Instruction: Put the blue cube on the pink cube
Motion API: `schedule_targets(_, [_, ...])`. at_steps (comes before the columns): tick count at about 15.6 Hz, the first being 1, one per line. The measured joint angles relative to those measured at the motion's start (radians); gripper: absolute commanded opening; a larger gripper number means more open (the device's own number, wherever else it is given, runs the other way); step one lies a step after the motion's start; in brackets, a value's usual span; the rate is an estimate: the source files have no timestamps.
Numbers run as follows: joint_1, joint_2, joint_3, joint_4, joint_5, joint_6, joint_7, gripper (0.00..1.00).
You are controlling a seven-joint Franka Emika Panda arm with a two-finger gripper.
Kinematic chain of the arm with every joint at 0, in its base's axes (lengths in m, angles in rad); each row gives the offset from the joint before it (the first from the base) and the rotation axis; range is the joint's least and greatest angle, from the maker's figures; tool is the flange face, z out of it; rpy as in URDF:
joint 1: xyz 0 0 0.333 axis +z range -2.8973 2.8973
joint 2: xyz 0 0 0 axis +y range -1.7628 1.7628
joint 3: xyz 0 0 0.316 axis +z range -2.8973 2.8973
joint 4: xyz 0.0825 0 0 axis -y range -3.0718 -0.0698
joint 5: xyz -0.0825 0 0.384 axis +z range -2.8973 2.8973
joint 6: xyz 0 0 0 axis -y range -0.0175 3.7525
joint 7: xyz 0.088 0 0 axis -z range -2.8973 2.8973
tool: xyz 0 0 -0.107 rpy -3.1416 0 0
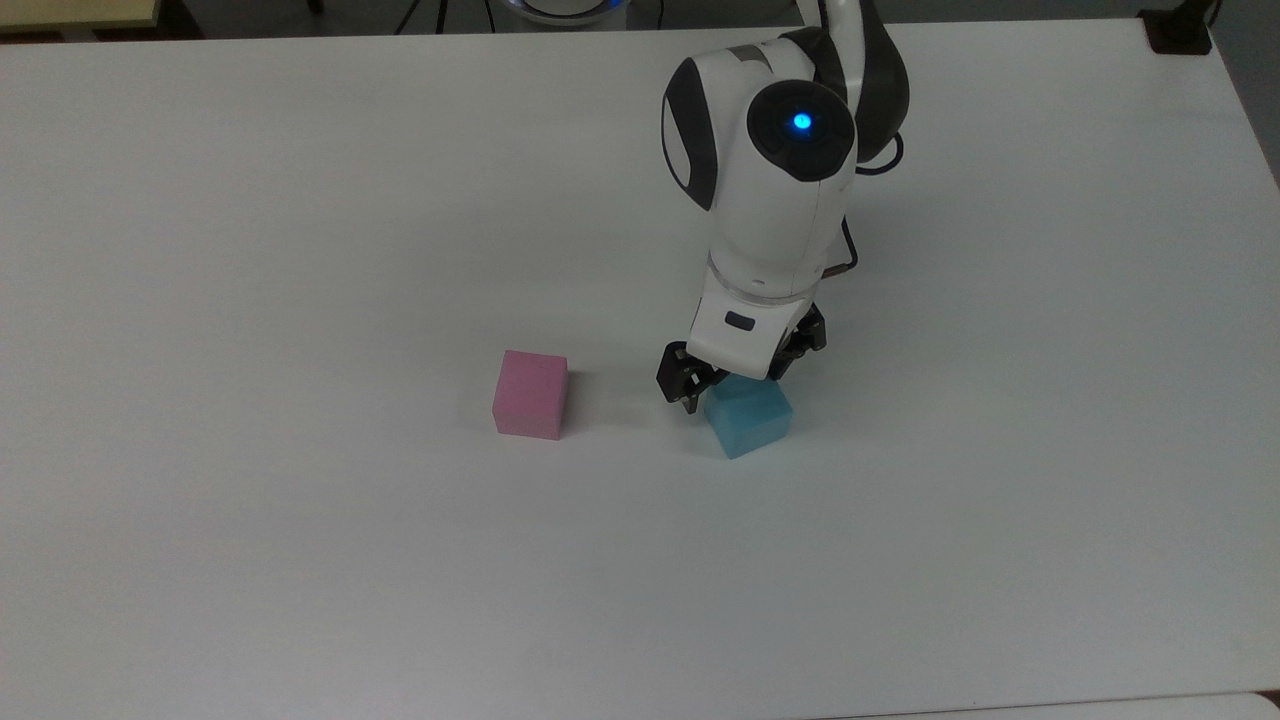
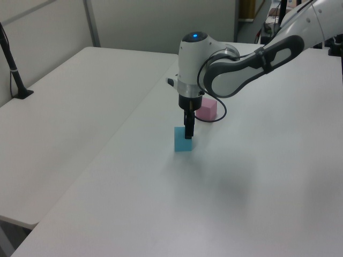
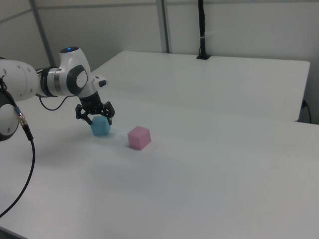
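The blue cube (image 1: 750,418) rests on the white table (image 1: 300,200), turned a little askew. My gripper (image 1: 738,384) points straight down over it and is open, with one finger on each side of the cube's upper part. In the right view, the gripper (image 3: 98,119) straddles the blue cube (image 3: 100,127). Whether the fingers touch the cube I cannot tell. In the left view, the gripper (image 2: 188,131) stands at the top of the blue cube (image 2: 183,141). The pink cube (image 1: 530,394) sits alone to the top view's left of the blue cube, also seen as the pink cube (image 3: 138,137) and pink cube (image 2: 207,108).
A black clamp (image 1: 1178,30) sits on the table's far right corner in the top view. A black pole (image 2: 13,67) rises from the neighbouring table, seen too as the black pole (image 3: 202,30). The arm's black cable (image 1: 850,255) hangs by the wrist.
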Motion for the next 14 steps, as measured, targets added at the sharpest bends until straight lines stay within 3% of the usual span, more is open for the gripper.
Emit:
schedule_targets(6, [0.001,0.006,0.002,0.006,0.001,-0.020,-0.001,1.00])
schedule_targets(10, [-0.006,-0.028,0.002,0.013,0.066,-0.102,-0.044,1.00])
schedule_targets(14, [-0.009,-0.034,0.002,0.011,0.077,-0.110,-0.054,1.00])
